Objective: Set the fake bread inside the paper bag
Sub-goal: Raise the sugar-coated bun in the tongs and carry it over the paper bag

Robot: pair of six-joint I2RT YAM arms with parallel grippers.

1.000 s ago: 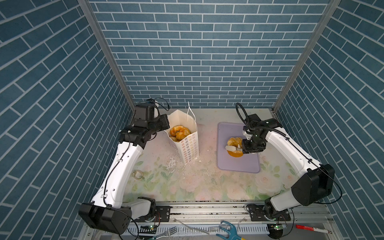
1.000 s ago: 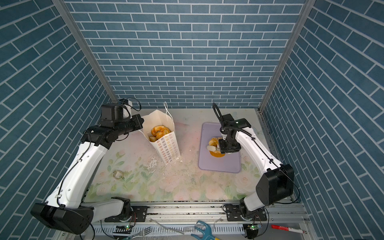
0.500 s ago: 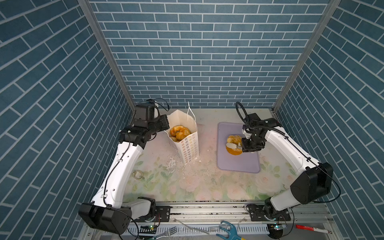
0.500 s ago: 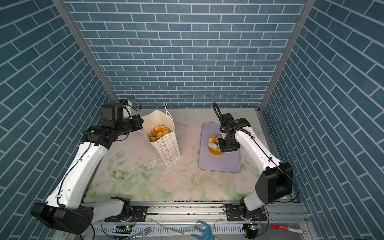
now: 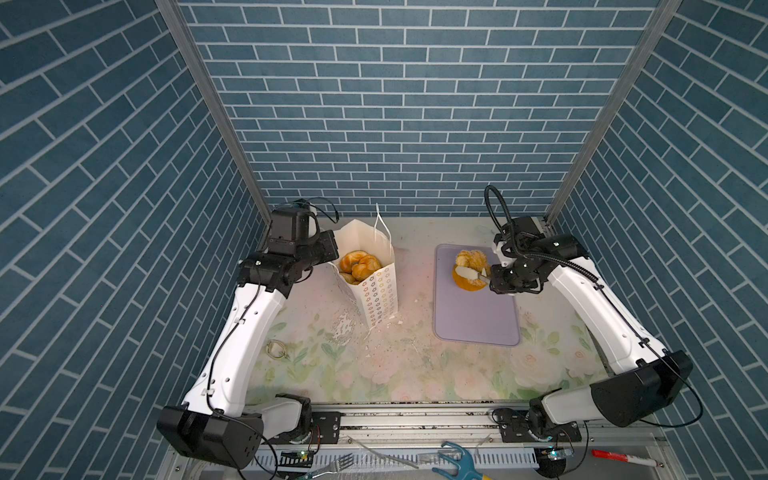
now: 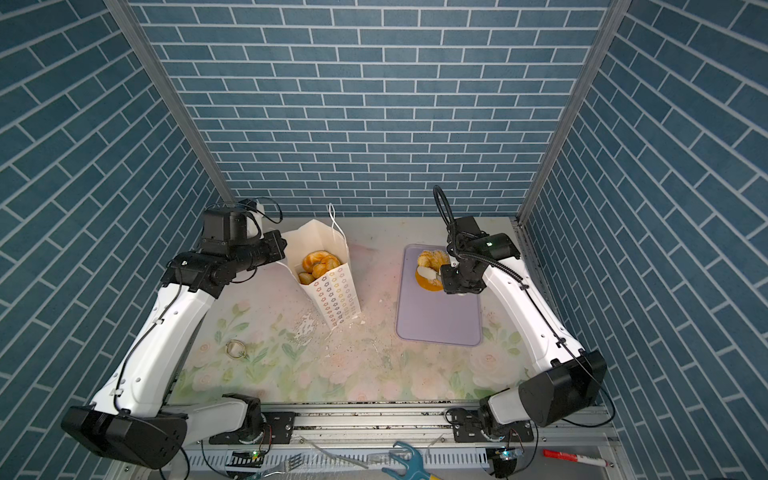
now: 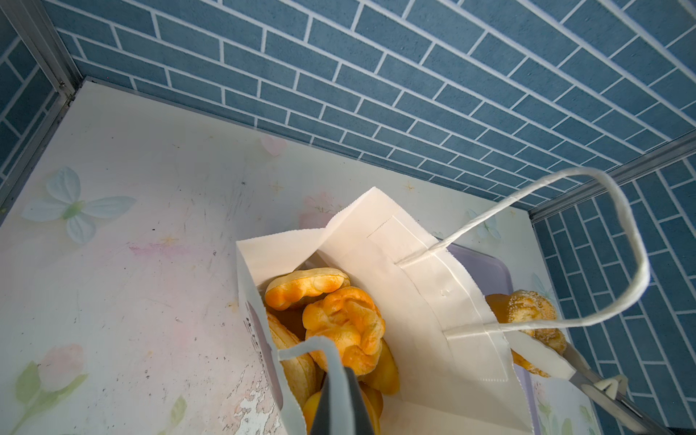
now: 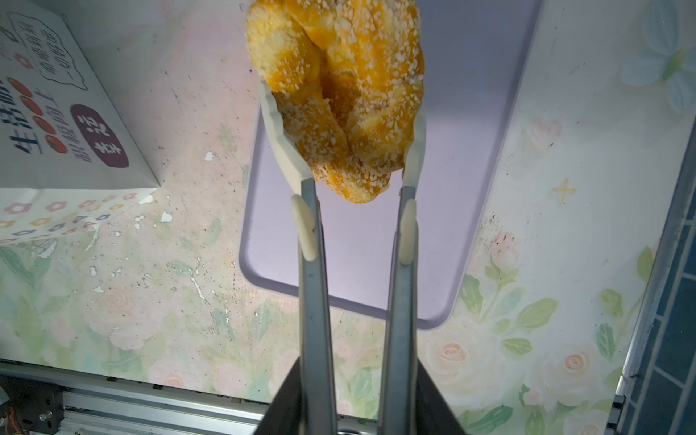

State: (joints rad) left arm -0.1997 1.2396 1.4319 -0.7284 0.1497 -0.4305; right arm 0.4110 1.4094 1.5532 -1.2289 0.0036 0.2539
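Right wrist view: right end effector [image 8: 357, 399] squeezes tongs [image 8: 314, 301] clamped on sugared twist [image 8: 339, 94].

L arm bent, L tool [image 7: 337, 388] pinched closed. R arm stretched inward, R tool [image 8: 357, 376] squeezing tongs [image 8: 314, 301].

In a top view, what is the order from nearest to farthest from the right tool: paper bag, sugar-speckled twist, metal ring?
1. sugar-speckled twist: clamped in the right tool, over the tray.
2. paper bag: standing left of the tray.
3. metal ring: far left, toward the front.
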